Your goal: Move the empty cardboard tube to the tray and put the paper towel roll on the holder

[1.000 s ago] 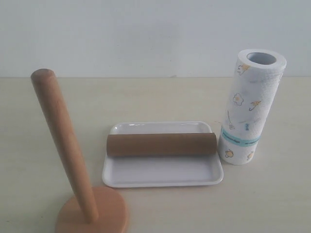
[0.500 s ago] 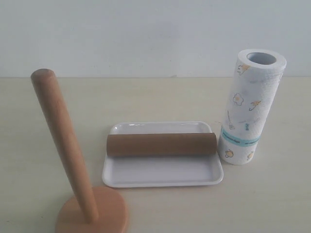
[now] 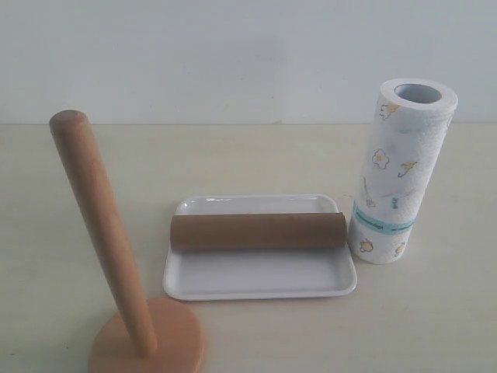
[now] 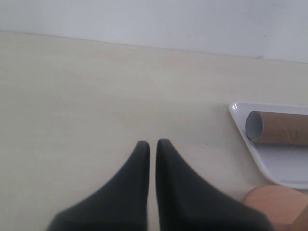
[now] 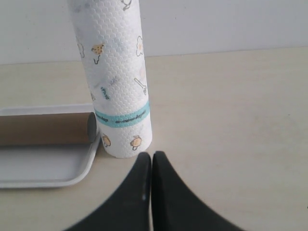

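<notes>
The brown cardboard tube (image 3: 258, 231) lies lengthwise across the white tray (image 3: 260, 281) at mid-table. Just right of the tray, the printed paper towel roll (image 3: 400, 175) stands upright. The wooden holder (image 3: 105, 233) stands bare at the front left, its post leaning in the view. Neither gripper shows in the exterior view. In the left wrist view my left gripper (image 4: 152, 143) is shut and empty over bare table, with the tray (image 4: 255, 154), tube (image 4: 279, 128) and holder base (image 4: 276, 204) off to one side. My right gripper (image 5: 151, 156) is shut and empty, its tips well short of the roll (image 5: 115, 77) and high over the table.
A pale wall runs behind the beige tabletop (image 3: 256, 155). The tray's corner (image 5: 72, 180) and the tube's open end (image 5: 90, 127) sit beside the roll in the right wrist view.
</notes>
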